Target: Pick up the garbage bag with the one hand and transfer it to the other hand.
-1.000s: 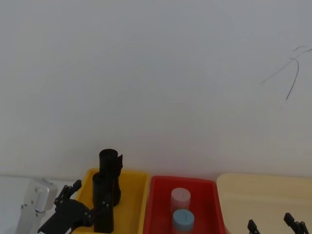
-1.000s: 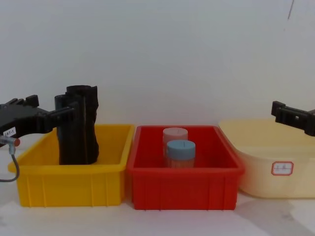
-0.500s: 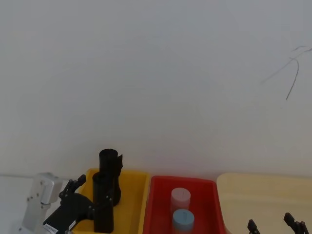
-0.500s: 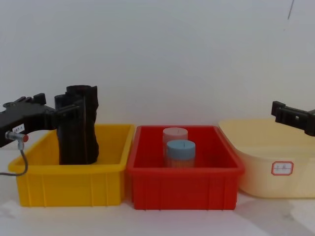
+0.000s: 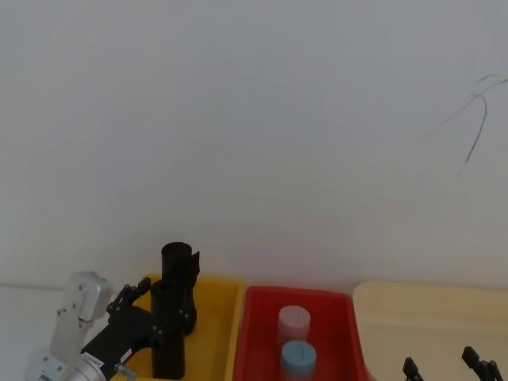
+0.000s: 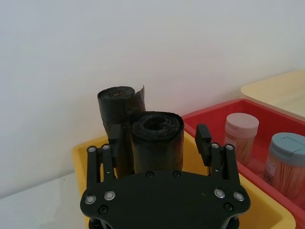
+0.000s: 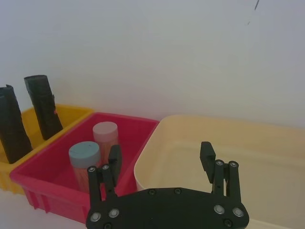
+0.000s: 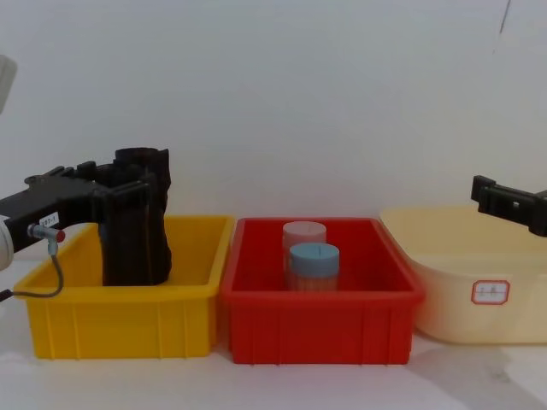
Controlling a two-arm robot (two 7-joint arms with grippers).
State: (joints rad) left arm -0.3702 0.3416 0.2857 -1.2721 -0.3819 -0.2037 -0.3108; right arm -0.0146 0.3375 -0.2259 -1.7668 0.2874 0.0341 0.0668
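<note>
Left gripper (image 6: pixel 159 138) is straddling the garbage bag (image 6: pixel 157 155) w/ jaws spread (it's standing upright in the yellow bin (image 8: pixel 120 316), so a side grab fits imo), while right gripper (image 7: pixel 160 152) is hanging spread-jawed over the cream tub (image 7: pixel 228 119), rdy for handoff.

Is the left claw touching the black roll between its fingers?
Cannot tell. Left wrist view: left gripper open, one finger clear of the garbage bag, the other blending into it.
</note>
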